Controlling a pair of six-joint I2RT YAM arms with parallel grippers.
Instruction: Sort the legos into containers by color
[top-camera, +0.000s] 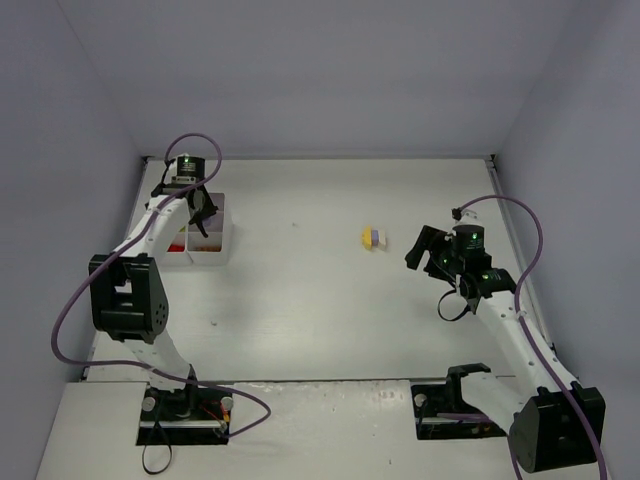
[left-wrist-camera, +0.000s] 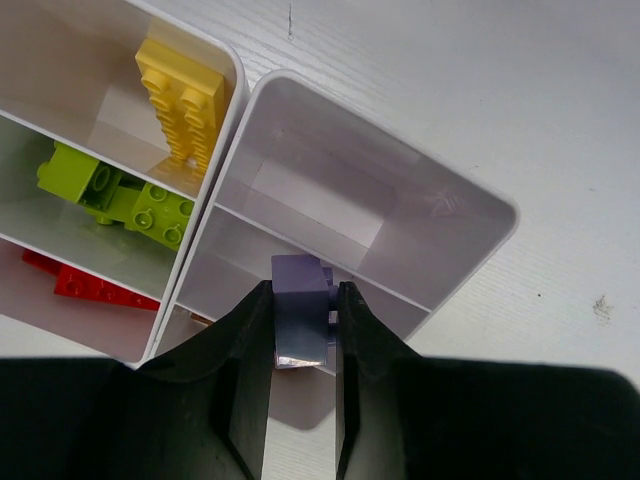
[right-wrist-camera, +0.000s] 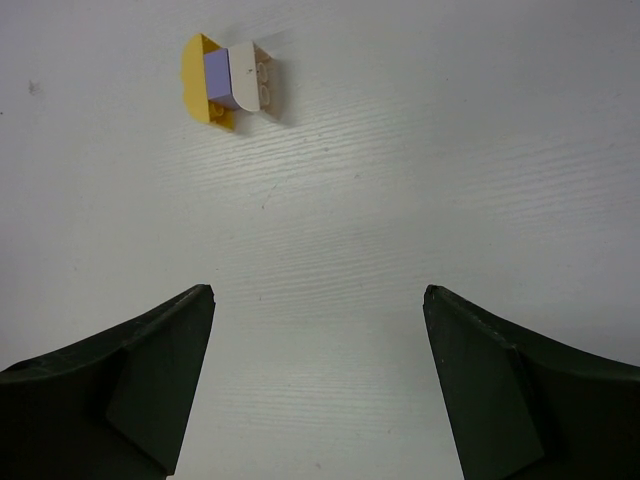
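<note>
Left gripper (left-wrist-camera: 303, 296) pinched a smooth lilac brick (left-wrist-camera: 299, 282) over the glossy, round-cornered white tray (left-wrist-camera: 472, 214), partly hiding its near compartments. Right gripper (right-wrist-camera: 318, 300) stood spread above the ribbed desk (right-wrist-camera: 420, 170), near a yellow-lilac-cream brick cluster (right-wrist-camera: 230, 82)

The tray (left-wrist-camera: 470, 215) is white. It holds a yellow long brick (left-wrist-camera: 185, 95), lime green bricks (left-wrist-camera: 125, 195) and a red brick (left-wrist-camera: 90, 287). The black fingers (left-wrist-camera: 235, 380) hold a lilac brick (left-wrist-camera: 300, 300). On the off-white surface (right-wrist-camera: 400, 180), a brick cluster (right-wrist-camera: 228, 80) shows yellow, lilac and white.
</note>
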